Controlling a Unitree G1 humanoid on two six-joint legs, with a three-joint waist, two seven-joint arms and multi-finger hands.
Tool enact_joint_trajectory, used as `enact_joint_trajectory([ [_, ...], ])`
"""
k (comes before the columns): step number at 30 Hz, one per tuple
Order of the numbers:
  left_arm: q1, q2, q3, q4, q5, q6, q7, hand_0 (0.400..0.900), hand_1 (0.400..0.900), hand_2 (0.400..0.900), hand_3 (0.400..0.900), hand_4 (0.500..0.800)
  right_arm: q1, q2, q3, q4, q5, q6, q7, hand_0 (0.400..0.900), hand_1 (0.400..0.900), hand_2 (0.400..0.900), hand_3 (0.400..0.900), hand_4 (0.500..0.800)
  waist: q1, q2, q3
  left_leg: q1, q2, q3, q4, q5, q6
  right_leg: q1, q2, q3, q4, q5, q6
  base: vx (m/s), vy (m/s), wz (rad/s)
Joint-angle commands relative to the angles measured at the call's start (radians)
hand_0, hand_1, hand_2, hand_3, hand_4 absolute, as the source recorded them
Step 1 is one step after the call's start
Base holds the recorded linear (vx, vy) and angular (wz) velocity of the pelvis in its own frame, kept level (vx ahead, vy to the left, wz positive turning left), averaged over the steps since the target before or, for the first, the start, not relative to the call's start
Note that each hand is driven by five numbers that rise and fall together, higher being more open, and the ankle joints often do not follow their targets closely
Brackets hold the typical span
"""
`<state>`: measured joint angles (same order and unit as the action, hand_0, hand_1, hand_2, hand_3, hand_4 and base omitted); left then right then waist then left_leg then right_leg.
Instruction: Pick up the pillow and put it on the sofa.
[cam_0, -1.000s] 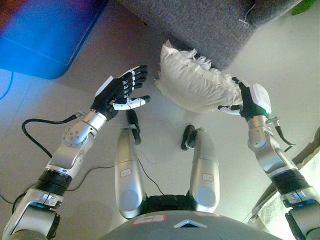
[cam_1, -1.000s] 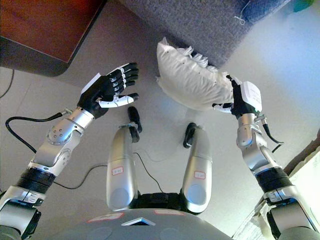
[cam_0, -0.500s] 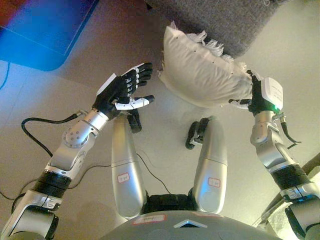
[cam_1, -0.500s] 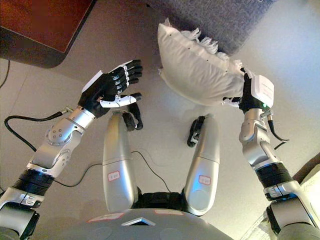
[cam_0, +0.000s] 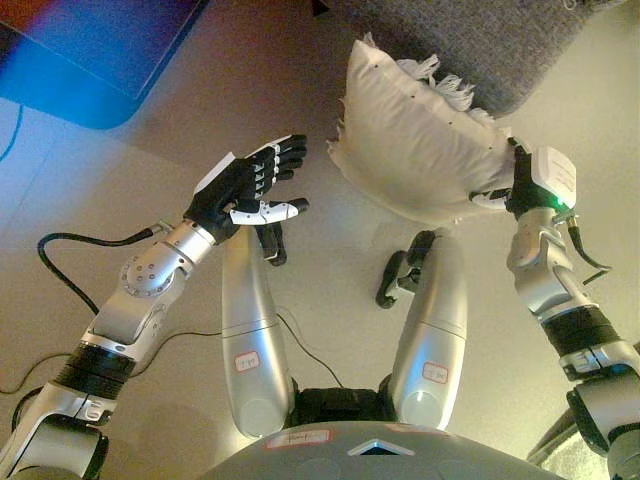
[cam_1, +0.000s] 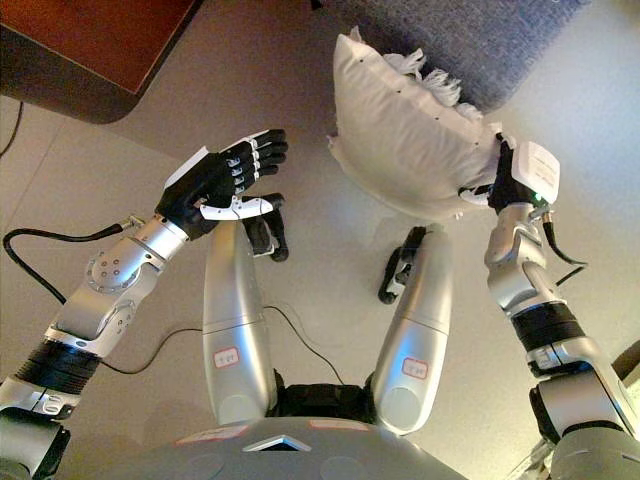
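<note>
here right hand (cam_0: 522, 186) open at pillow (cam_0: 410, 150) before sofa (cam_0: 470, 40); left hand (cam_0: 243, 184) spread, empty.

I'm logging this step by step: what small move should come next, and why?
Probably lower the right hand further and close it on the pillow. The right hand is open at its edge, the pillow still on the floor beside the sofa; the left hand is open, apart from it.

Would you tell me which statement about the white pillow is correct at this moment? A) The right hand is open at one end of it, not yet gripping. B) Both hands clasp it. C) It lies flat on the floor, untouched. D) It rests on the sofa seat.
A: the right hand is open at the pillow's right end, the pillow still on the floor, while the left hand stays open and apart from it.
</note>
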<state>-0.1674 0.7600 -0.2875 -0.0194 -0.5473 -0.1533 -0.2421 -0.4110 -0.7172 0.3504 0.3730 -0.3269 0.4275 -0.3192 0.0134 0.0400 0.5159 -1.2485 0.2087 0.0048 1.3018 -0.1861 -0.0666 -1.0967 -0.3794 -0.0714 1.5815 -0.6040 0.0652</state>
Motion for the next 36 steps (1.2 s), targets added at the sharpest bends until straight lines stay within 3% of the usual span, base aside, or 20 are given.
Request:
enact_joint_trajectory([
  [1,-0.05,0.012,0.018,-0.093,-0.035,-0.06,-0.026,0.9,0.9,0.9,0.9,0.8,-0.111,-0.094,-0.01,0.05,-0.036,0.015,-0.005,0.9,0.9,0.9,0.9,0.8,0.025,0.031,-0.033,0.089,0.014,0.03,0.199,-0.29,0.044,-0.058,0.0,-0.043,0.009,0.108,0.001,0.03,0.014,0.11],
  [8,-0.056,0.025,0.024,-0.108,-0.059,-0.032,-0.059,0.9,0.9,0.9,0.9,0.8,-0.23,-0.122,0.042,0.195,0.037,0.01,0.017,0.9,0.9,0.9,0.9,0.8,0.051,0.047,-0.024,0.058,0.0,0.021,0.234,-0.291,0.041,-0.093,-0.021,-0.034,0.022,0.124,0.002,0.01,0.0,0.1],
  [9,-0.056,0.027,0.028,-0.111,-0.062,-0.027,-0.067,0.9,0.9,0.9,0.9,0.8,-0.241,-0.124,0.048,0.206,0.05,0.013,0.024,0.8,0.8,0.8,0.8,0.74,0.053,0.048,-0.023,0.057,-0.001,0.02,0.239,-0.29,0.04,-0.094,-0.023,-0.033,0.026,0.126,0.002,0.01,-0.005,0.09],
  [10,-0.054,0.026,0.031,-0.115,-0.062,-0.023,-0.071,0.9,0.9,0.9,0.9,0.8,-0.246,-0.123,0.05,0.211,0.054,0.006,0.019,0.4,0.4,0.4,0.4,0.5,0.054,0.049,-0.022,0.058,0.0,0.02,0.242,-0.289,0.04,-0.092,-0.025,-0.032,0.029,0.127,0.001,0.01,0.003,0.05],
  [17,-0.032,0.027,0.042,-0.127,-0.074,-0.016,-0.097,0.9,0.9,0.9,0.9,0.8,-0.269,-0.117,0.06,0.252,0.068,-0.003,0.029,0.4,0.4,0.4,0.4,0.5,0.061,0.056,-0.02,0.074,0.005,0.017,0.259,-0.289,0.043,-0.073,-0.033,-0.021,0.04,0.129,-0.002,0.02,0.012,0.02],
  [25,-0.006,0.007,0.06,-0.132,-0.083,0.006,-0.082,0.9,0.9,0.9,0.9,0.8,-0.232,-0.101,0.031,0.208,0.08,-0.031,0.006,0.4,0.4,0.4,0.4,0.5,0.059,0.056,-0.016,0.111,0.009,0.018,0.236,-0.281,0.051,-0.036,-0.041,-0.017,0.006,0.145,-0.005,0.01,0.015,0.01],
  [31,0.026,-0.021,0.089,-0.116,-0.108,0.03,0.004,0.9,0.9,0.9,0.9,0.8,-0.18,-0.082,-0.015,0.144,0.091,-0.083,-0.044,0.4,0.4,0.4,0.4,0.5,0.054,0.052,-0.017,0.152,0.013,0.023,0.191,-0.267,0.05,0.007,-0.033,-0.022,-0.052,0.166,-0.004,0.0,0.005,-0.01],
  [33,0.04,-0.06,0.118,-0.093,-0.142,0.026,0.065,0.9,0.9,0.9,0.9,0.8,-0.145,-0.055,-0.05,0.058,0.062,-0.118,-0.109,0.4,0.4,0.4,0.4,0.5,0.043,0.047,-0.023,0.182,0.015,0.034,0.135,-0.248,0.046,0.038,-0.011,-0.03,-0.122,0.192,0.003,-0.04,0.047,-0.11],
  [36,0.042,-0.095,0.133,-0.082,-0.159,0.008,0.111,0.9,0.9,0.9,0.9,0.8,-0.119,-0.03,-0.077,-0.025,0.013,-0.132,-0.15,0.4,0.4,0.4,0.4,0.5,0.035,0.045,-0.028,0.215,0.014,0.044,0.055,-0.222,0.038,0.068,0.014,-0.033,-0.206,0.224,0.012,-0.1,0.066,-0.16],
])
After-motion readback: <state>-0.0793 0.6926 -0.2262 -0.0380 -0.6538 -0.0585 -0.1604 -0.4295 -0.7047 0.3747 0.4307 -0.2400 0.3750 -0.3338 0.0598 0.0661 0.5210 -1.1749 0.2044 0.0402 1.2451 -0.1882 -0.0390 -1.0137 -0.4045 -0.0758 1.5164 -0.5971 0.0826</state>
